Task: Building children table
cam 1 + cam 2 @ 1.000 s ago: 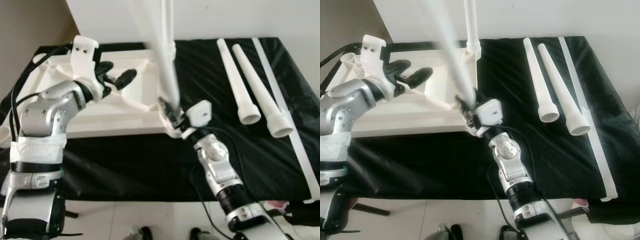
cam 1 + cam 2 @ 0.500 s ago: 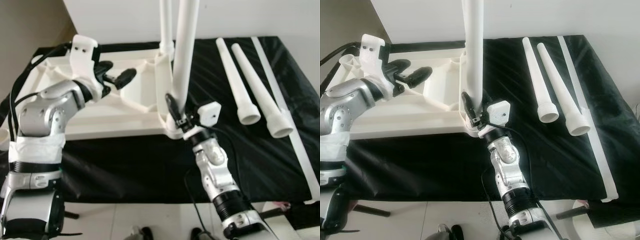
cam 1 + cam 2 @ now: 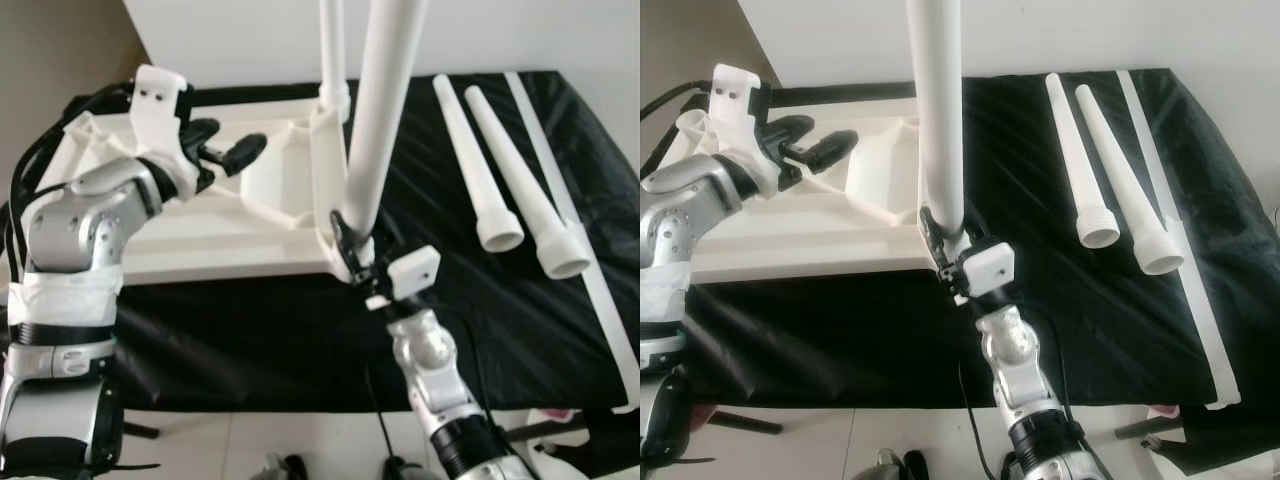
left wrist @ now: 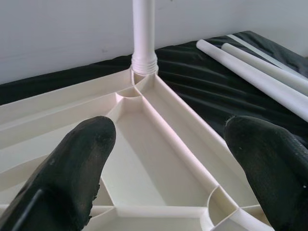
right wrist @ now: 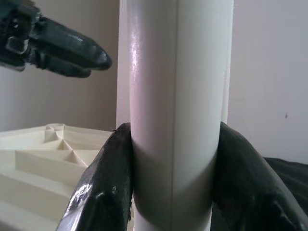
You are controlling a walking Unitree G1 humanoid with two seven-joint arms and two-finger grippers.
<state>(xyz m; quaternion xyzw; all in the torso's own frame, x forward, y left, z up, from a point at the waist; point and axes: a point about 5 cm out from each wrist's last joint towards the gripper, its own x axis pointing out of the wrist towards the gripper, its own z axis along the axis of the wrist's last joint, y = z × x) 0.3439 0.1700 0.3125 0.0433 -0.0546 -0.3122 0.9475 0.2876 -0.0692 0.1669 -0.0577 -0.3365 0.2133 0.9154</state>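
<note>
Upturned white tabletop (image 3: 200,240) is lying on black cloth (image 3: 480,300). Right gripper (image 3: 943,243) is pinching second leg (image 3: 938,110) at near corner socket, probably threading it; next: twisting. Left gripper (image 3: 222,152) is hovering spread above tabletop.

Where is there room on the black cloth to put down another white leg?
Bare cloth lies between the upturned tabletop and the two loose legs, and along the near edge by the right gripper. The far right is crowded: both legs and a white strip.
</note>
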